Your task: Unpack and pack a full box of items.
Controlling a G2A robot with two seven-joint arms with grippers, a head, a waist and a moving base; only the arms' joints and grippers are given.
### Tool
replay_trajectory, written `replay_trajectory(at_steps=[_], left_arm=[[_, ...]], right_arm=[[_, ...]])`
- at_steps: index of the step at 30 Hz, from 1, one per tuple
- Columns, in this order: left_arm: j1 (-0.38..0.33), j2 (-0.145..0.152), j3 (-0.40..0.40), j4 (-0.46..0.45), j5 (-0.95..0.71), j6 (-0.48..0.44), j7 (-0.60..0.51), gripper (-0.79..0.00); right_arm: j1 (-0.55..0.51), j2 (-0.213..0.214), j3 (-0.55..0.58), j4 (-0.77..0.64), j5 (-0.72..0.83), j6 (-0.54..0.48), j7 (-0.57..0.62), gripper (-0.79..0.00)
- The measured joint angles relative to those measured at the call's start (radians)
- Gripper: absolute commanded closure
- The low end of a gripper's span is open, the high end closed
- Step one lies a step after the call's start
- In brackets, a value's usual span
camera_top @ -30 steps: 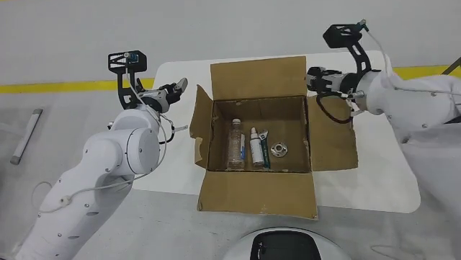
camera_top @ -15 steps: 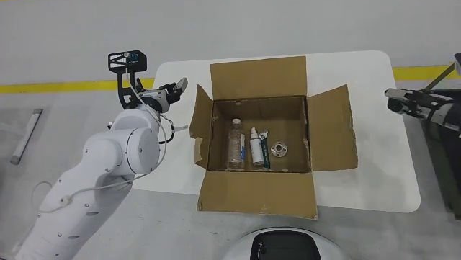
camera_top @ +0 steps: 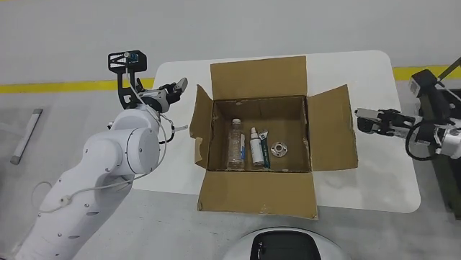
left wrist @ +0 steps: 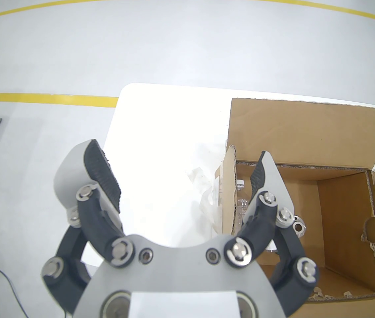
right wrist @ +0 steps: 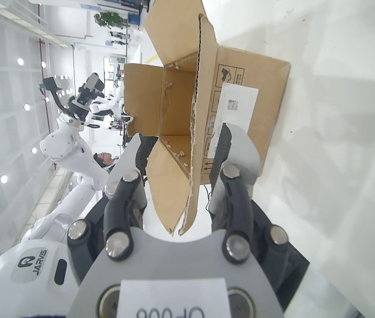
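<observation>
While left gripper [left wrist: 178, 153], right gripper [right wrist: 182, 133] gape, white coded label [right wrist: 237, 107] on box [right wrist: 271, 90].

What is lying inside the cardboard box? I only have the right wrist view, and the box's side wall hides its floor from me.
Observer: A clear plastic bottle lies flat on the floor of the cardboard box.
Operator: Anything next to it?
Observer: A small white bottle lies alongside it, with a round metal part a little further along the floor.
Operator: And is the left gripper open?
Observer: Yes. The left gripper is open and empty, held outside the box on the side nearest the clear plastic bottle.
</observation>
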Motion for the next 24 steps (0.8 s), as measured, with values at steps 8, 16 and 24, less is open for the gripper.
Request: replay_trajectory(at_steps=[8,16,24], left_arm=[[0.000,0.000,0.000,0.000,0.000,0.000,0.000,-0.785],[0.000,0.000,0.000,0.000,0.000,0.000,0.000,-0.785],[0.000,0.000,0.000,0.000,0.000,0.000,0.000,-0.785]], right_arm=[[0.032,0.010,-0.087,0.042,-0.027,-0.026,0.012,0.000],[0.033,0.028,-0.065,0.046,-0.063,0.002,0.013,0.000],[0.005,0.047,0.026,0.038,-0.034,-0.007,0.024,0.000]])
